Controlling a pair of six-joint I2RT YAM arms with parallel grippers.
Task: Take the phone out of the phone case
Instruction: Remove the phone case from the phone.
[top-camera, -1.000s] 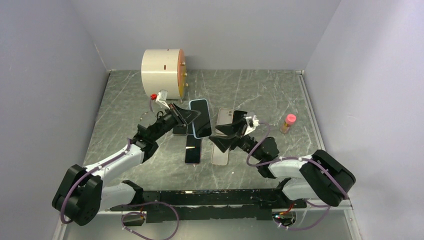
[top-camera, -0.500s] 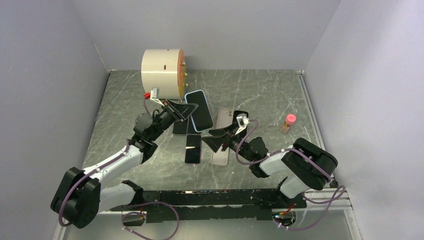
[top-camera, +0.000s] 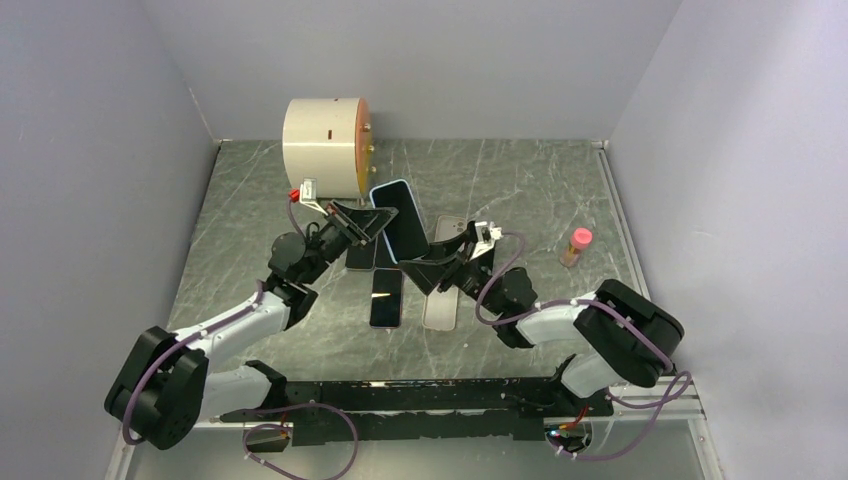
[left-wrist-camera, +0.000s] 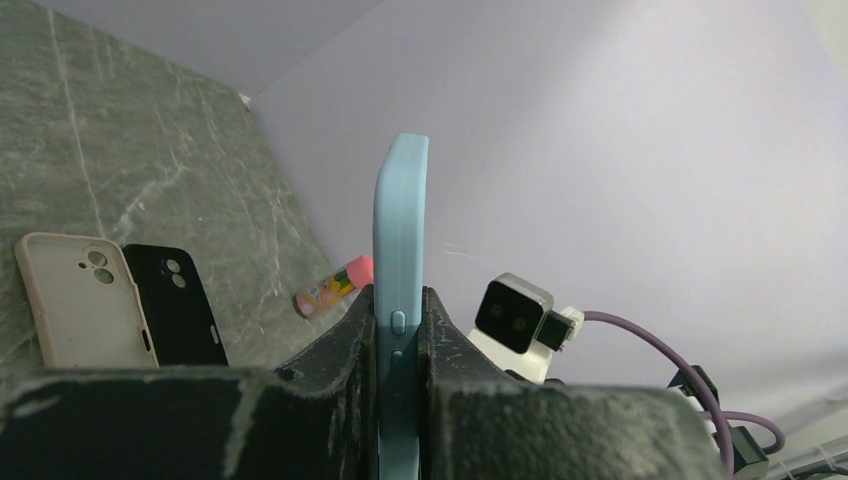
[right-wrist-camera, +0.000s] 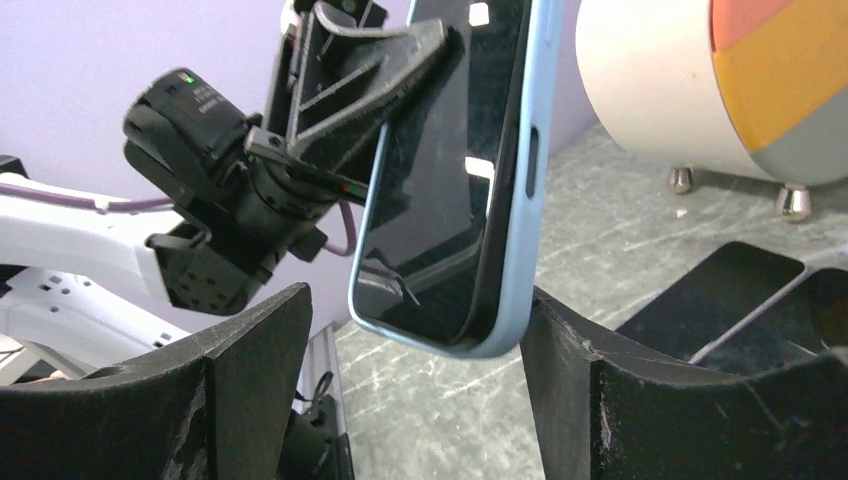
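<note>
A phone with a dark screen (right-wrist-camera: 450, 180) sits in a light blue phone case (right-wrist-camera: 522, 200) and is held up off the table, tilted. My left gripper (left-wrist-camera: 400, 330) is shut on the blue case (left-wrist-camera: 401, 250) across its two faces, near the side buttons. In the top view the cased phone (top-camera: 398, 220) hangs mid-table with the left gripper (top-camera: 372, 222) on its left edge. My right gripper (right-wrist-camera: 420, 340) is open, and its fingers bracket the phone's lower end. One finger (right-wrist-camera: 600, 380) stands against the case's edge; the other is apart from it.
A white drum with an orange face (top-camera: 325, 135) stands at the back left. On the marble table lie a dark phone (top-camera: 386, 298), a beige case (left-wrist-camera: 75, 300) and a black case (left-wrist-camera: 180, 305). A pink-capped tube (top-camera: 576, 245) stands to the right. Walls close three sides.
The left gripper lifted the blue-cased phone up and back. The right arm swung left, and its open fingers now sit around the phone's lower end.
</note>
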